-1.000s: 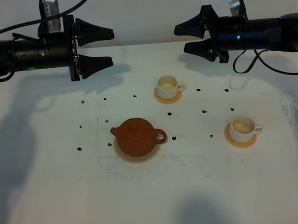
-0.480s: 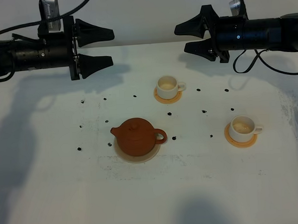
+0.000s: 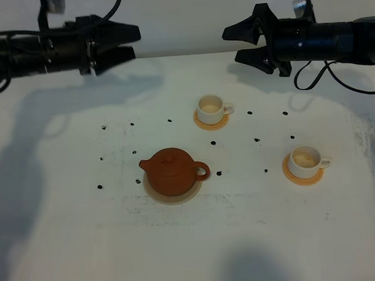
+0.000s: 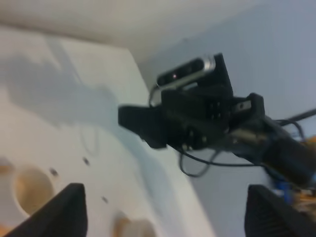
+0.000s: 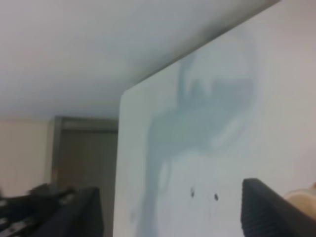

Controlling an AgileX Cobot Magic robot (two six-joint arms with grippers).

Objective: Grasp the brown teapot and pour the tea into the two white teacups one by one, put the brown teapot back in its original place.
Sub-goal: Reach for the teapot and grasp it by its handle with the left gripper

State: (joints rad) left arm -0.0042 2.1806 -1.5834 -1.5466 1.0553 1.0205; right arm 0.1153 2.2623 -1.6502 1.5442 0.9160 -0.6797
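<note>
Reddish-brown clay, the brown teapot (image 3: 171, 171) sits upright on the pale round mat (image 3: 170, 198), a little left of the middle of the white table (image 3: 66, 235), with its lid on, its spout to the left and its loop handle to the right in the high view. Behind it and to the right stands one white teacup (image 3: 210, 106) on an orange-tan coaster (image 3: 210, 123). The other teacup (image 3: 303, 159) stands well to the teapot's right on its own coaster (image 3: 301, 178). Small black marks (image 3: 169, 121) dot the table between them. Both arms hang high over the far edge, well apart from the teapot. The left gripper (image 3: 136, 42) is spread wide, its fingers (image 4: 69, 210) far apart in the wrist view. The right gripper (image 3: 231, 45) faces it, its jaws also wide and holding nothing
</note>
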